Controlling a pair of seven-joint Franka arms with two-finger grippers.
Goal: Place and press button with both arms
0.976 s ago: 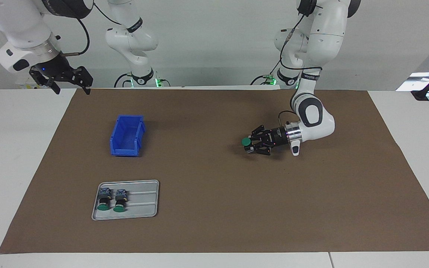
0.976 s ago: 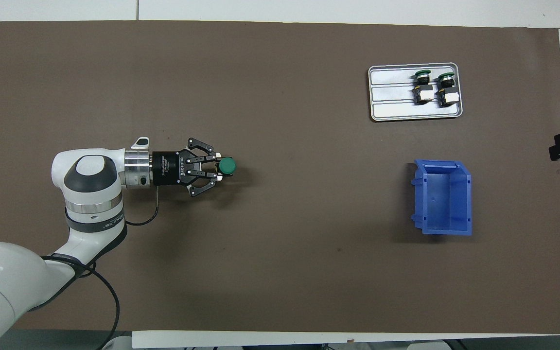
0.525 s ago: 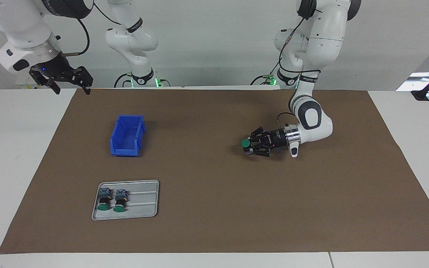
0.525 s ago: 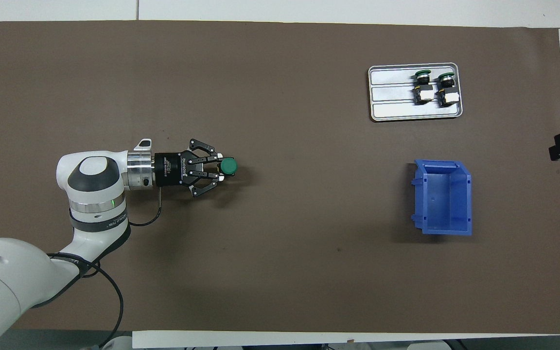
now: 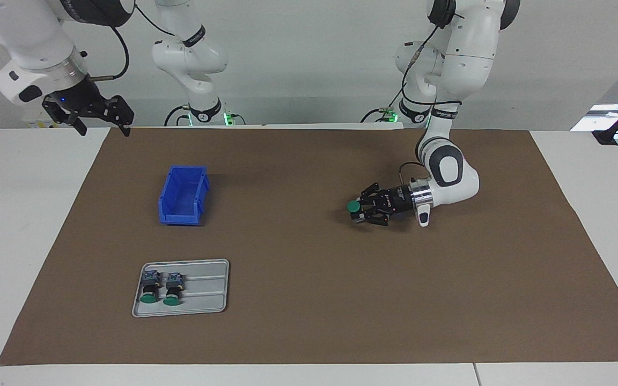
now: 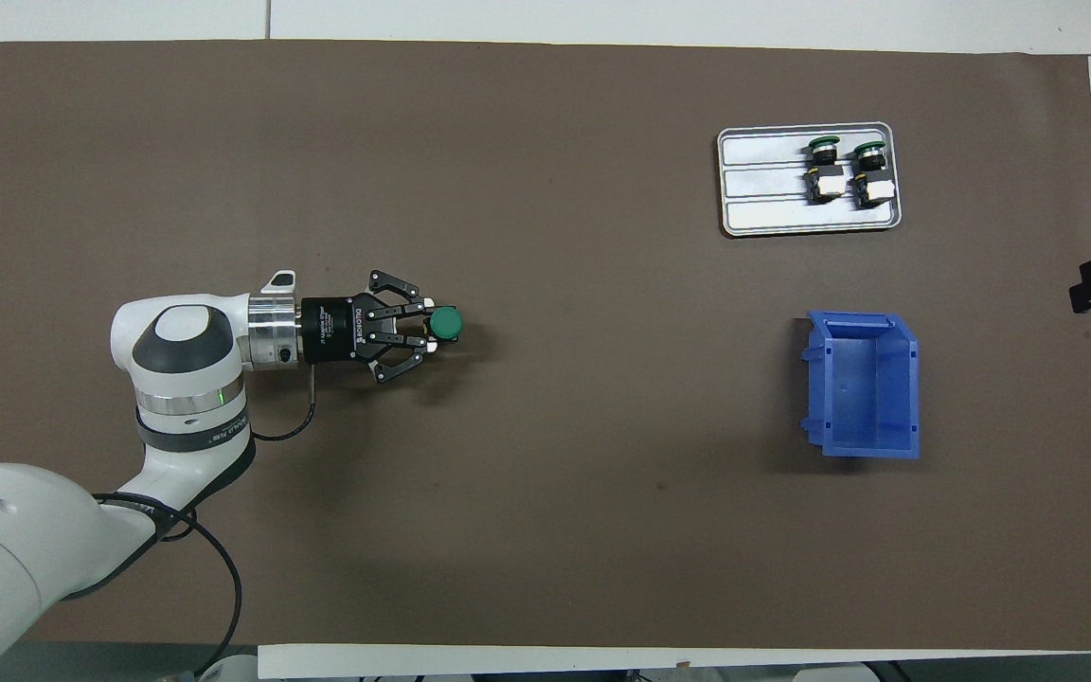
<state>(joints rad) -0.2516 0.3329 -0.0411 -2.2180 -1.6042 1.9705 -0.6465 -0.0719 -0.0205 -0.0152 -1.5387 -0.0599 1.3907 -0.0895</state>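
Facing view: my left gripper [image 5: 360, 210], low over the brown mat [image 5: 309, 332], clamps the button [image 5: 354, 206], green cap upward, axis upright. Overhead view: the button [image 6: 445, 325] sits at my fingertips, cap skyward.

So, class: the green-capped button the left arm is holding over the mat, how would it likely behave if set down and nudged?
The button looks rigid: hard cap, barrel and block. Its round cap might let it roll in an arc if laid sideways. The two in the tray lie flat, so its blocky end probably steadies it. The left gripper holds it, jaws closed.
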